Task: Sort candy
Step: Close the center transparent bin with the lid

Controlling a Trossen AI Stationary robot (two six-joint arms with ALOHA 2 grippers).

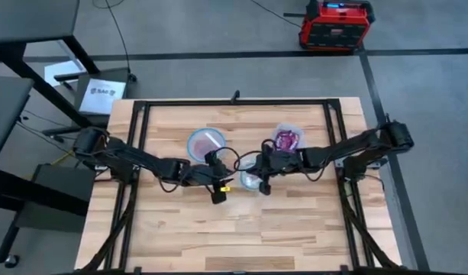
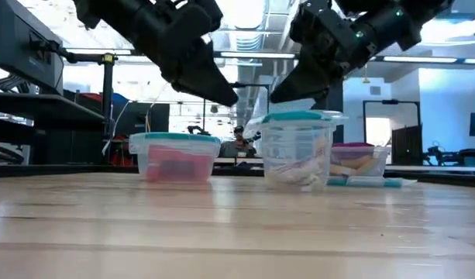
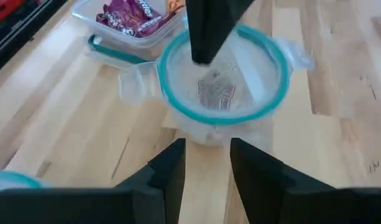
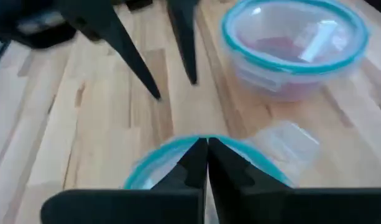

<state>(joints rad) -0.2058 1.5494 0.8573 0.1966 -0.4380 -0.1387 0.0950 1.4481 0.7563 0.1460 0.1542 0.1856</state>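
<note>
A small round clear container (image 3: 224, 74) with a blue-rimmed lid stands mid-table and holds pale wrapped candy (image 3: 216, 94). My right gripper (image 4: 207, 163) hangs shut just above the lid's rim (image 2: 299, 116), clear of it in the low view. My left gripper (image 3: 206, 167) is open, on the table's left side of that container, with nothing between its fingers. A larger lidded round container (image 4: 296, 43) holds red candy. A rectangular container (image 3: 131, 18) holds purple candy.
The red-candy container (image 1: 207, 142) stands toward the far side, behind my left gripper (image 1: 218, 189). The rectangular container (image 1: 288, 139) is far right of centre, with a blue-rimmed lid (image 3: 115, 53) lying beside it. Bare wood spreads along the table's near side (image 1: 234, 237).
</note>
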